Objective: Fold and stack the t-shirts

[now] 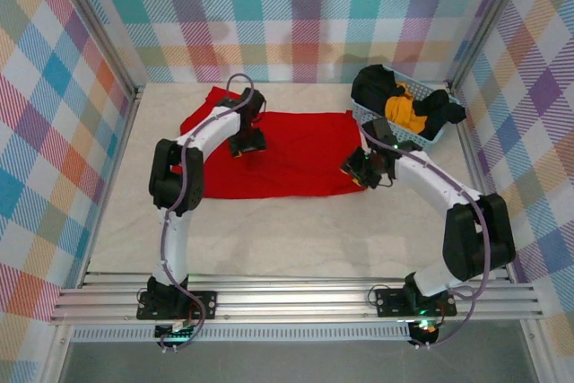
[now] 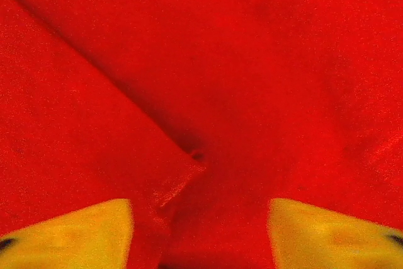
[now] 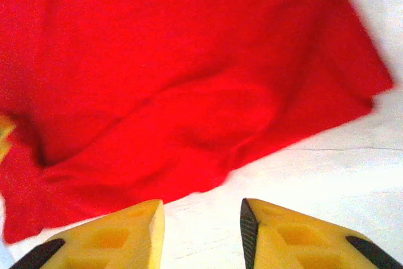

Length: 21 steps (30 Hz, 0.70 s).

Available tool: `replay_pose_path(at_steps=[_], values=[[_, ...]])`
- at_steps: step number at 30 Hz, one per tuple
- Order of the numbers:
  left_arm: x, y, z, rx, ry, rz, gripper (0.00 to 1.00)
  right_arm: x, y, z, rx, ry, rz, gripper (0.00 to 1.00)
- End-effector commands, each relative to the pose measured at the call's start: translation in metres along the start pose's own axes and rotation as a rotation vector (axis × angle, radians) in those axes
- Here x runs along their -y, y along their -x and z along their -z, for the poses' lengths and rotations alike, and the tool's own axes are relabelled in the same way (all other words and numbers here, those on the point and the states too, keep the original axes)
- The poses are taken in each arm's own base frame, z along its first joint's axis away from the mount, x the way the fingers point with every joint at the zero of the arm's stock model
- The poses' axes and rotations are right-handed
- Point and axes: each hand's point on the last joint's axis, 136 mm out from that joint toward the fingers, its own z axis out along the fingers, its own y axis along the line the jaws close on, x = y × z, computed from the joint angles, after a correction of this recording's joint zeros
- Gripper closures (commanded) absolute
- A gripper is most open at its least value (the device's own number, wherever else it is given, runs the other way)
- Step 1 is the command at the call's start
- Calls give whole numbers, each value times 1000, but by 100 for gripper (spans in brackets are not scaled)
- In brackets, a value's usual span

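Note:
A bright red t-shirt (image 1: pixel 287 154) lies spread flat across the middle of the table. My left gripper (image 1: pixel 247 143) hovers low over its left half, open, with red cloth (image 2: pixel 252 92) and a folded edge (image 2: pixel 182 177) between its yellow fingers (image 2: pixel 75 234). My right gripper (image 1: pixel 357 172) sits at the shirt's right front corner, open over bare table, the shirt's hem (image 3: pixel 208 155) just ahead of its fingertips. Black and orange-yellow t-shirts (image 1: pixel 405 103) are bunched in the basket.
A light blue lattice basket (image 1: pixel 429 139) stands at the back right against the checked wall. Bare white table (image 1: pixel 296 230) stretches in front of the red shirt to the metal rail at the near edge.

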Motion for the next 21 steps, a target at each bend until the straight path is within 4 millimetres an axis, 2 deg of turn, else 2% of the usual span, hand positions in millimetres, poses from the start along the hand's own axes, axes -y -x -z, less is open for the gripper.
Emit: replay_pose_path(at_steps=[1,2,5,7,11,14,17,21], values=[[-5,18,68,154,-51,45,13,32,14,1,33,-4,-136,66],[-11,14,74,154,-71,90,14,40,17,-2,30,-10,-154,67],[-28,-6,70,98,-154,214,19,50,20,-14,-12,11,-192,70],[-39,-21,59,36,-193,277,24,52,21,-21,-38,7,-199,71],[-63,-44,40,-30,-188,336,41,54,22,-33,-56,3,-203,77],[-74,-50,32,-48,-188,359,52,55,27,-40,-56,3,-195,77],[-77,-54,27,-67,-184,358,54,50,32,-44,-65,10,-166,76],[-76,-52,30,-52,-196,353,55,43,38,-38,-47,27,-150,76]])
